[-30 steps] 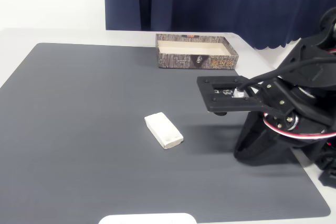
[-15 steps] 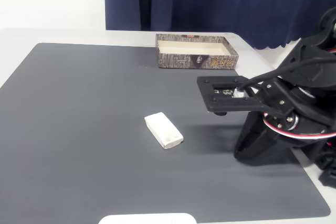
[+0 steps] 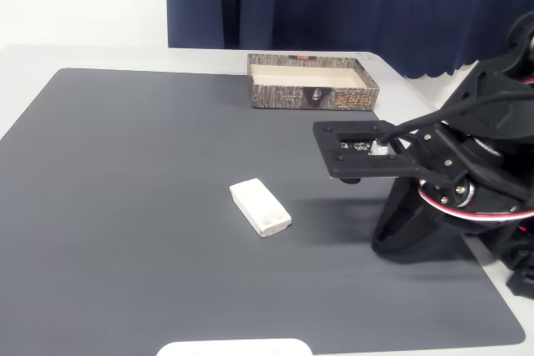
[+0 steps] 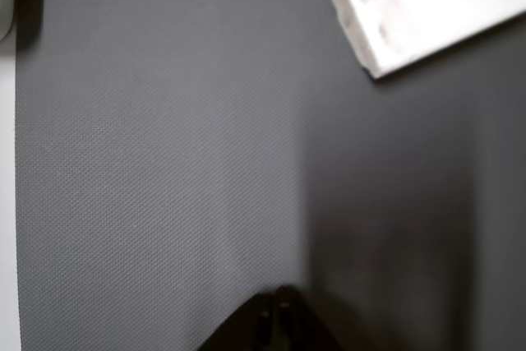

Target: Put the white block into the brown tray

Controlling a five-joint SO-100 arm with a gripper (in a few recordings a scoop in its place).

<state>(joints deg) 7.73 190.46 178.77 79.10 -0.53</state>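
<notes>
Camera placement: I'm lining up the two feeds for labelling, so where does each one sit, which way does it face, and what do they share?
Fixed view: stands off the mat's near edge, raised, looking down and across the grey mat to the brown tray and curtain; the arm reaches in from the right.
Wrist view: rides on the arm, facing straight down at the mat; the gripper tips, together, peek in at the bottom edge.
Shared: the white block, at the wrist view's top right, and the mat.
</notes>
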